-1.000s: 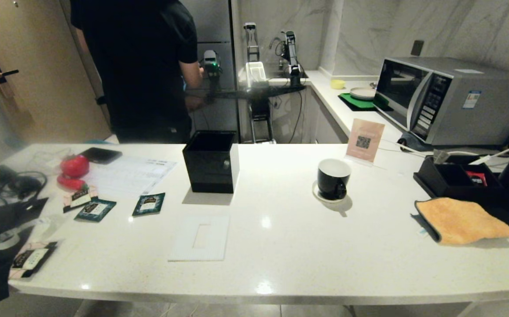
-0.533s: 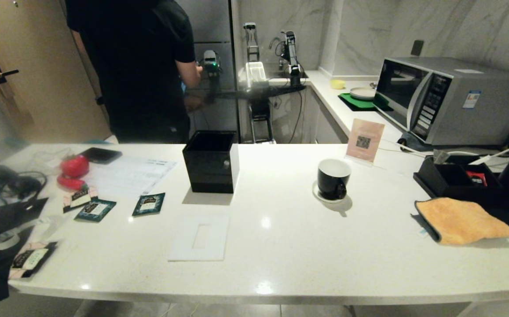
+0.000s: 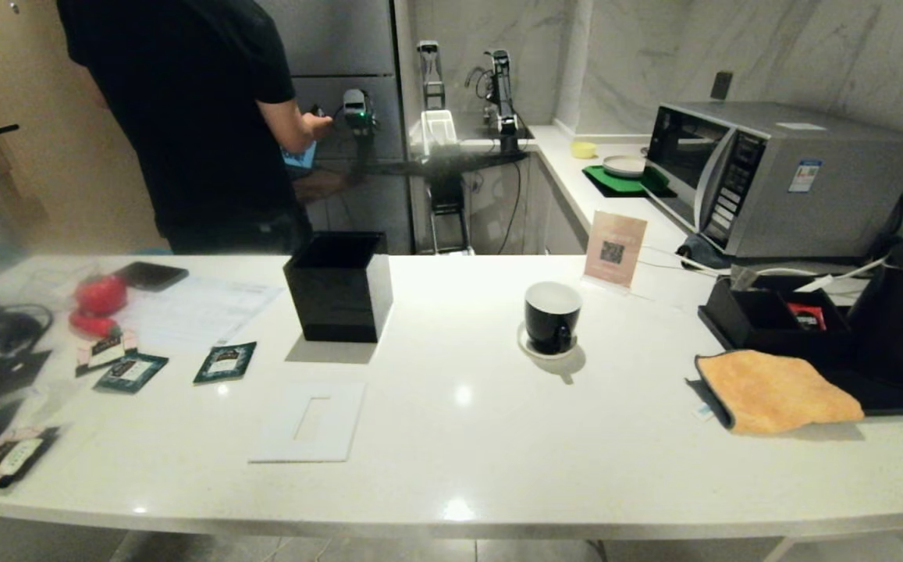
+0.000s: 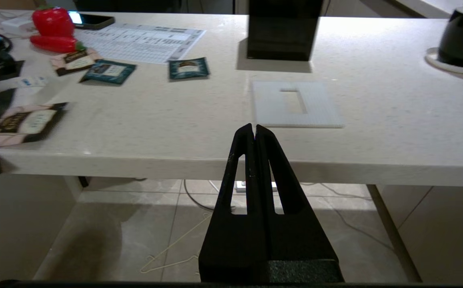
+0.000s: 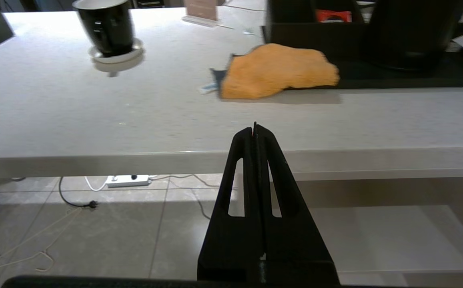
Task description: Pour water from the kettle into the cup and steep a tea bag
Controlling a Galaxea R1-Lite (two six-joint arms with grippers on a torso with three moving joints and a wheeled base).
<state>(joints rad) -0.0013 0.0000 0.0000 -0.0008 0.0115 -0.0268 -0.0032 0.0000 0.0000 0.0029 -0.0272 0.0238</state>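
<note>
Right wrist view: right pincer (image 5: 254, 130) pressed shut, empty, above the bench (image 5: 135, 120) top; kettle (image 5: 409, 34) ahead, far right, nearer this arm; cup (image 5: 107, 28) ahead-left. Left pincer (image 4: 254, 131) likewise shut, empty.

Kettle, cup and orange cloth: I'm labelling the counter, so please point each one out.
Matte black jug kettle (image 3: 900, 312), head view, its body.
Glossy black cup (image 3: 551, 318), head view, its outer wall.
Orange cloth (image 5: 279, 70), right wrist view, its middle.
</note>
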